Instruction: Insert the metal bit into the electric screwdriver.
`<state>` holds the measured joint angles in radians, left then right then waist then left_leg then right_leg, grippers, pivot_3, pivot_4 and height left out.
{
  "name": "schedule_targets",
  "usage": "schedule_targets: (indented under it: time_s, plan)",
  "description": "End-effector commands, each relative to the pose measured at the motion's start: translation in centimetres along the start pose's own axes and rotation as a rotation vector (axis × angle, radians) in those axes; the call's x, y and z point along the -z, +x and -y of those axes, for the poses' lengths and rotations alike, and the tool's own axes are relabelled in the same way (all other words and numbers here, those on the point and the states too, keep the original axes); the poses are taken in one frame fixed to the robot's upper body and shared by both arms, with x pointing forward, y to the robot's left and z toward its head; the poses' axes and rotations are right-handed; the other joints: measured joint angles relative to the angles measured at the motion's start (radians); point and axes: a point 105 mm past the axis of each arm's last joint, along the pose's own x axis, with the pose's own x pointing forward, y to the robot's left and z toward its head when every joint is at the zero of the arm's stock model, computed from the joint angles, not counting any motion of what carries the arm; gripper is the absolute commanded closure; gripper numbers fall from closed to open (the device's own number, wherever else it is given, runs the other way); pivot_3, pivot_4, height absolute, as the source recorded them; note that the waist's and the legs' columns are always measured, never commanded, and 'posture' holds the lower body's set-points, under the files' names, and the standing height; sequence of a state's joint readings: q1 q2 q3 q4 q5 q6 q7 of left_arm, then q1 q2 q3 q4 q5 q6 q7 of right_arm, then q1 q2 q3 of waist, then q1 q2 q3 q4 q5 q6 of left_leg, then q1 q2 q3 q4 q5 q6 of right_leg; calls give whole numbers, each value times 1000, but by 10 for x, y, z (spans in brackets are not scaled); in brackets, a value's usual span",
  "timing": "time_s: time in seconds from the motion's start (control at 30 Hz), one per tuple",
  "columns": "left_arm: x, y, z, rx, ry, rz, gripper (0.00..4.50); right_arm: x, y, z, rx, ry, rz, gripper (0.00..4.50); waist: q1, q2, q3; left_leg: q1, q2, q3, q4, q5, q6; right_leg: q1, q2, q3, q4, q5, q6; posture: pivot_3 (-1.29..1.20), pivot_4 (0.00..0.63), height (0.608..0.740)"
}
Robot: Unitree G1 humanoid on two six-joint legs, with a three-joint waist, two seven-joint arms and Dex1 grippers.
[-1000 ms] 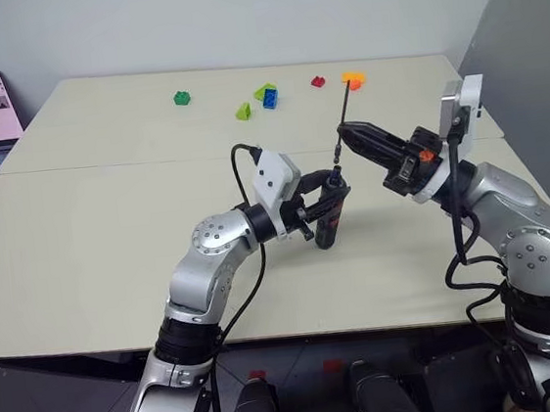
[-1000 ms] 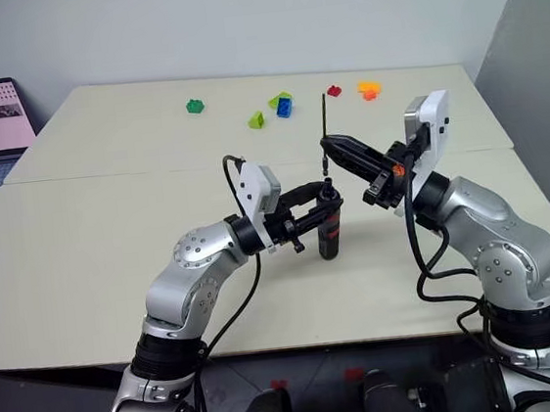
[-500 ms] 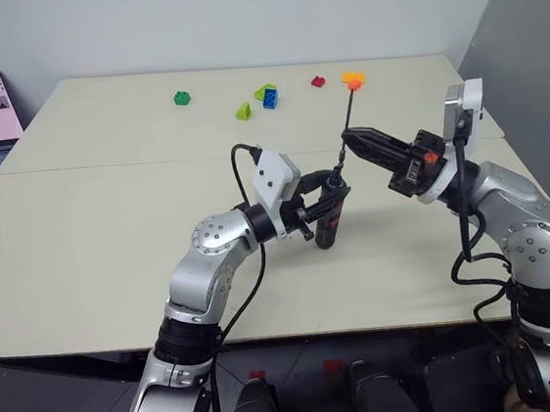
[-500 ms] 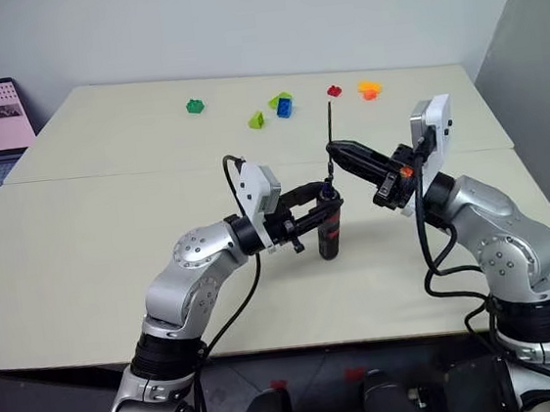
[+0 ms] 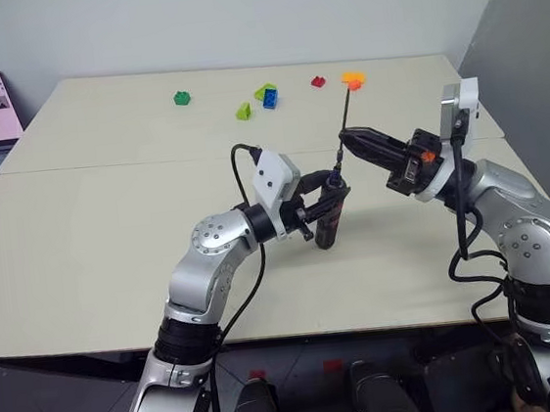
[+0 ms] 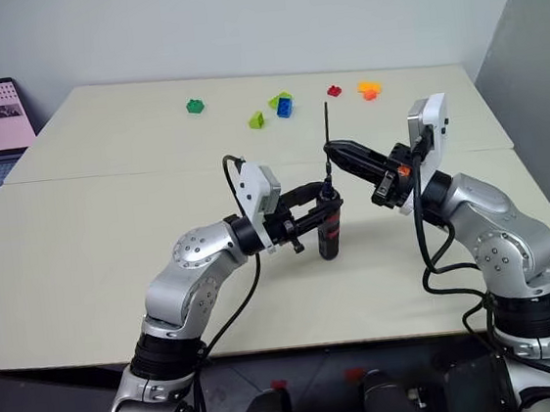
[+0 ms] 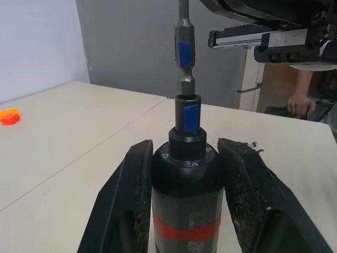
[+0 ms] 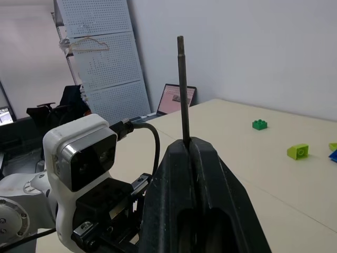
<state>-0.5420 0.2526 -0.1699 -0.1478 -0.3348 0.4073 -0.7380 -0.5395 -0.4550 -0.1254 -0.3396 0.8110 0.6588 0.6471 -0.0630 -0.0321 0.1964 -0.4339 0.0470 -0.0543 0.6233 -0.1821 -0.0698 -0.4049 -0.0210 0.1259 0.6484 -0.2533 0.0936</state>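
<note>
Screwdriver: electric screwdriver (image 6: 328, 228) clamped upright by left pincer (image 6: 316, 216), socket presented upward.
Bit: metal bit (image 6: 326, 140) pinched vertical in right pincer (image 6: 331, 149), lower end at socket.

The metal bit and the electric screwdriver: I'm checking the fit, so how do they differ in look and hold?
The metal bit is a thin grey rod; the electric screwdriver is a thick black cylinder with a red band. The right tool pinches the bit partway along; the left tool clamps the screwdriver's body. The bit is held above; the screwdriver's base hangs clear of the table. Both stand about upright, the bit's end at the screwdriver's socket.
</note>
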Motion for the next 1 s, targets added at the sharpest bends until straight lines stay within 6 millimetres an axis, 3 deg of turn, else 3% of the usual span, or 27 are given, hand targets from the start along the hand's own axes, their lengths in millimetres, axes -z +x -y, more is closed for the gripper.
schedule_targets:
  time_s: [0.03,0.5,1.0]
  plan:
    - [-6,-1,2,9,24,15,2928,-5,1,-4,-24,-31,15,4500,0,0,0,0,0,0,0,0,0,0,0,0,0,0,0,0,150,740]
    - [-5,0,3,17,24,15,2928,6,-3,-1,-46,-25,-45,4500,0,0,0,0,0,0,0,0,0,0,0,0,0,0,0,0,150,740]
    - [-6,-1,4,30,29,12,2928,3,-1,7,-210,-57,-170,4500,1,0,0,0,0,0,0,0,0,0,0,0,0,0,0,0,150,740]
